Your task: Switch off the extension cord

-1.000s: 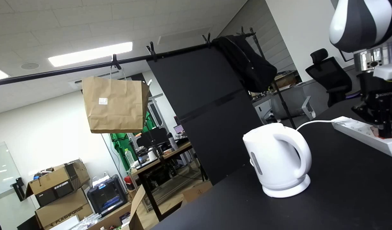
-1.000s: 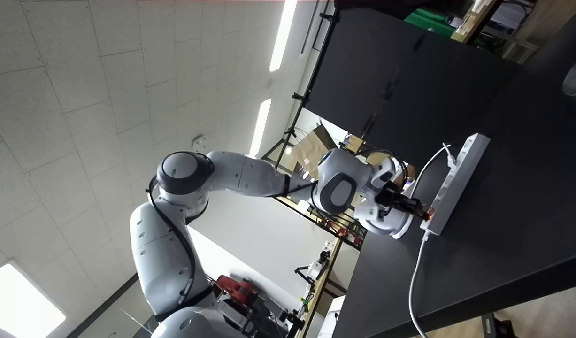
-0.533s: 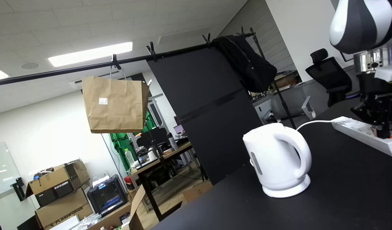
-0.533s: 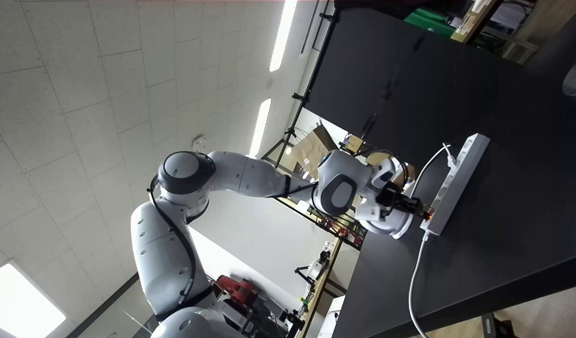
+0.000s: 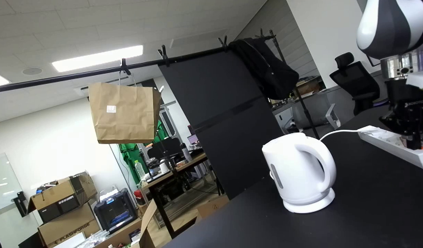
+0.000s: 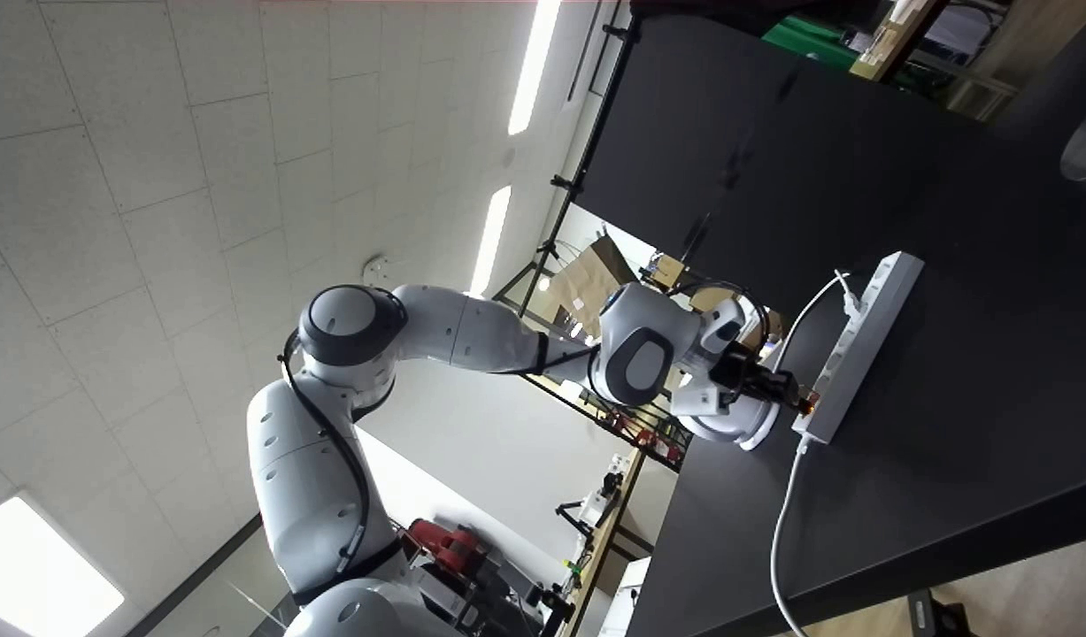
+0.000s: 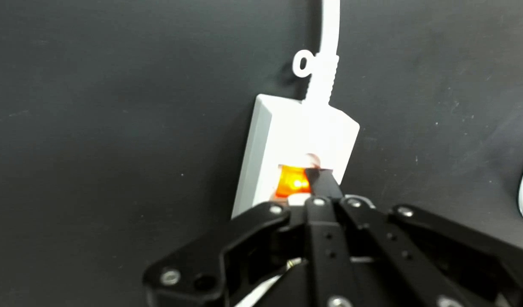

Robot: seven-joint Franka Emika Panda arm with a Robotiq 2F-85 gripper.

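Robotiq gripper (image 7: 324,178) at the glowing switch (image 7: 292,182) of a white extension cord (image 7: 301,132)

The extension cord is long and flat, lying on a black table (image 6: 958,416) and visible in both exterior views as well as from the wrist. Its switch, near one end, shines bright orange. The gripper's fingers (image 7: 325,185) are drawn together into one narrow, dark tip — in the wrist view it covers the right part of the switch. Whether it pushes the switch down, I cannot tell.

From the switch end comes a white cable (image 7: 330,27), with a small white loop (image 7: 296,64) beside its collar; in an exterior view it runs across the table toward the edge. Toward the other end, a white plug (image 6: 851,305) is seated in the extension cord, and its thin lead (image 5: 339,131) runs behind a white electric kettle (image 5: 295,172). The kettle stands upright on the table, apart from the extension cord.

A jointed white robot arm (image 6: 445,326) reaches over the table — the gripper at its end. In the background, a brown paper bag (image 5: 123,115) hangs from a black pole (image 5: 142,64), near a large black panel (image 5: 214,86).
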